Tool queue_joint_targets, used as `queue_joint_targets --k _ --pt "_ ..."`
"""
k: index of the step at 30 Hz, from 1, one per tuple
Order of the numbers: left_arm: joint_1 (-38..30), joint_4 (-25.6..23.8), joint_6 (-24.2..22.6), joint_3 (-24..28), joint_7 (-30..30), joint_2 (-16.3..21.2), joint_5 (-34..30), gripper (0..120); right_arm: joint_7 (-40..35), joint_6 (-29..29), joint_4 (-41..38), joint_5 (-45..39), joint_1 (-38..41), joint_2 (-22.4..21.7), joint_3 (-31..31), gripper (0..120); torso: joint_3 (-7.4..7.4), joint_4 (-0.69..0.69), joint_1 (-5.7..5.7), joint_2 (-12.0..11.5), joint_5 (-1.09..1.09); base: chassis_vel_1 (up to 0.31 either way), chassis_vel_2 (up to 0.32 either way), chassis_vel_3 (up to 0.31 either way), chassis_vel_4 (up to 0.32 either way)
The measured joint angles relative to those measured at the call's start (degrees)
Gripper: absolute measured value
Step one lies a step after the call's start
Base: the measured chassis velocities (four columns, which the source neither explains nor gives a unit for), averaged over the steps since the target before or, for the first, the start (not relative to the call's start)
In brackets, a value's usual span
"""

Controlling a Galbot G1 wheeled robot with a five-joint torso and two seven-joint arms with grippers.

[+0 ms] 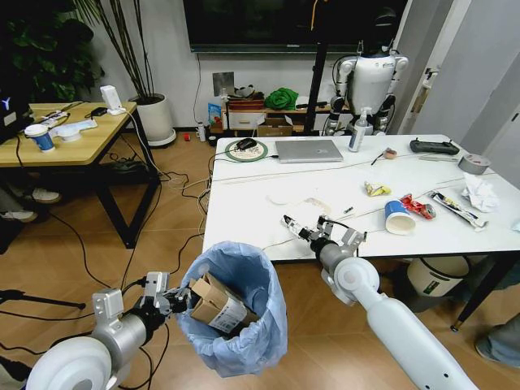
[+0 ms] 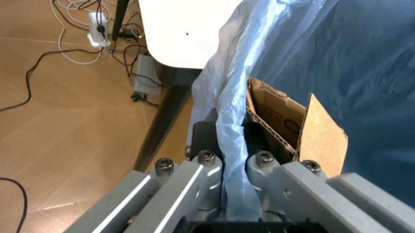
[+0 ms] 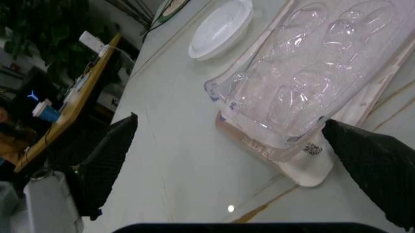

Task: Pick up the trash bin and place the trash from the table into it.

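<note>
Left pincer (image 2: 233,160) clamps the trash bin (image 1: 236,305) liner; right pincer (image 3: 227,160) gapes over a clear packet (image 3: 304,82), label print seemingly unreadable.

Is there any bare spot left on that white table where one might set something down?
Yes. The table is bare along its left side, between the laptop and the right end effector near the front edge. The right end is crowded: paper cup, wrappers, tissue.
</note>
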State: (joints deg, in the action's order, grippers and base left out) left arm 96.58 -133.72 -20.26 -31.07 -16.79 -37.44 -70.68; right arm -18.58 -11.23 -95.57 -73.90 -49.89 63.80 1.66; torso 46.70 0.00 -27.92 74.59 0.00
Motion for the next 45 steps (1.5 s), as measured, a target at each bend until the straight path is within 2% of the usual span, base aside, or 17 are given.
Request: queue_joint_targets --k 12,15,16,22,24,27,30,32,38,45 --pt "-0.1 0.0 0.0 -0.1 0.0 0.0 0.0 0 0.7 0.0 1.6 0.0 1.2 0.8 -0.4 97 0.0 0.0 0.0 0.0 0.0 0.0 0.0 0.0 0.0" --pt "0.0 0.1 0.0 -0.1 0.0 -0.1 0.0 0 0.9 0.1 1.9 -0.1 1.3 0.8 -0.5 84 0.0 0.0 0.0 0.0 0.0 0.0 0.0 0.0 0.0" --pt "0.0 0.1 0.0 -0.1 0.0 -0.1 0.0 0 0.9 0.1 1.9 -0.1 1.3 0.8 -0.5 84 0.0 0.0 0.0 0.0 0.0 0.0 0.0 0.0 0.0" --pt "0.0 0.2 0.0 -0.1 0.0 -0.2 0.0 0 1.9 0.5 1.9 -0.3 0.9 0.2 -0.6 56 0.0 -0.01 0.0 0.0 0.0 0.0 0.0 0.0 0.0" --pt "0.0 0.2 0.0 -0.1 -0.1 -0.2 0.0 0 2.0 0.5 1.9 -0.3 0.8 0.1 -0.5 55 0.0 0.0 0.0 0.0 0.0 0.0 0.0 0.0 0.0" --pt "0.0 0.2 0.0 0.0 0.0 -0.3 0.0 0 2.3 0.6 1.7 -0.3 0.4 -0.1 -0.5 40 0.0 0.0 0.0 0.0 0.0 0.0 0.0 0.0 0.0" --pt "0.2 0.2 0.0 0.0 -0.1 -0.4 0.1 0 2.4 0.6 1.5 -0.3 0.1 -0.2 -0.3 29 0.0 0.0 0.0 0.0 0.0 0.0 0.0 0.0 0.0" --pt "0.2 0.2 0.0 0.0 0.0 -0.4 0.1 0 2.5 0.6 1.5 -0.3 0.0 -0.3 -0.3 25 0.0 0.0 0.0 0.0 0.0 0.0 0.0 0.0 0.0" --pt "0.3 0.2 0.0 0.0 0.0 -0.4 0.2 0 2.5 0.7 1.2 -0.3 -0.1 -0.5 -0.1 0 0.0 0.0 0.0 0.0 0.0 0.0 0.0 0.0 0.0" --pt "0.3 0.4 0.0 0.0 0.0 -0.5 0.2 0 3.0 0.7 1.2 -0.1 -0.6 -0.7 0.2 0 0.0 0.0 0.0 0.0 0.0 0.0 0.0 0.0 0.0"
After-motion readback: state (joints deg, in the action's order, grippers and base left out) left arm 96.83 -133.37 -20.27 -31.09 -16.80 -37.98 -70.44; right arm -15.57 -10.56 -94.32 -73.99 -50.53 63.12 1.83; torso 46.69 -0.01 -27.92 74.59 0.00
